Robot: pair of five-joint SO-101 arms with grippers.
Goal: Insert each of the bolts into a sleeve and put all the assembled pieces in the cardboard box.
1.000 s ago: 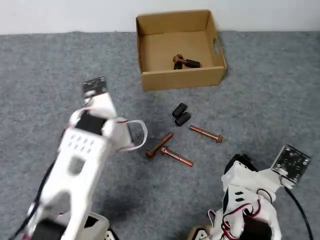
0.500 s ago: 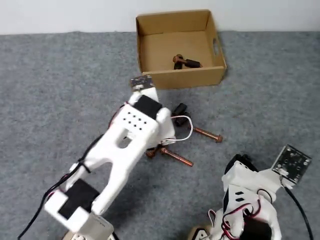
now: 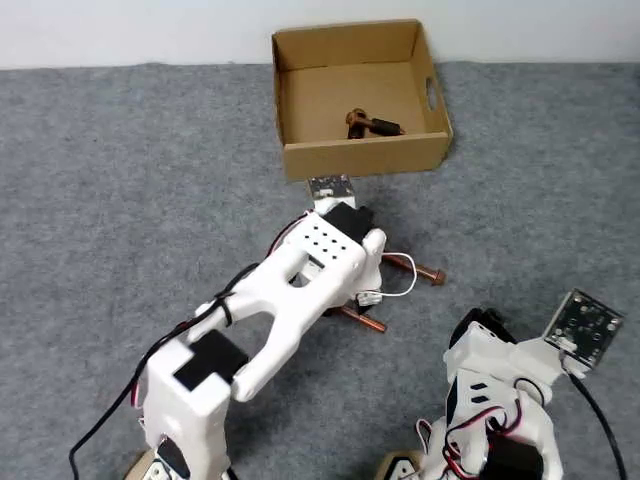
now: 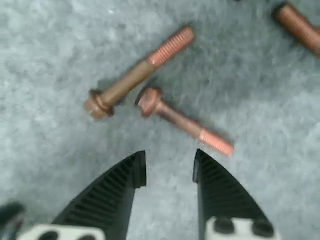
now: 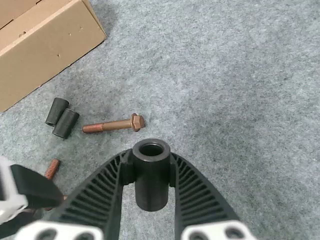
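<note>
My left gripper (image 4: 169,167) hangs open just above the carpet, its fingertips short of two copper bolts: one bolt (image 4: 137,75) lies slantwise, the other bolt (image 4: 182,120) has its head beside it. A third bolt (image 4: 300,25) lies farther off. In the high view the left arm (image 3: 320,265) covers the loose sleeves and most of the bolts. My right gripper (image 5: 151,165) is shut on an upright black sleeve (image 5: 151,180), held near the table's front right. Two more black sleeves (image 5: 61,117) lie beside a bolt (image 5: 112,124). The cardboard box (image 3: 365,158) holds two assembled pieces (image 3: 372,125).
Grey carpet covers the table. The box stands at the far middle, its front wall close behind the left arm's wrist. The right arm's body (image 3: 500,400) sits at the front right. Open carpet lies to the left and far right.
The left arm has swung from the left side across to the middle, now over the bolts and sleeves. The right arm has stayed put.
</note>
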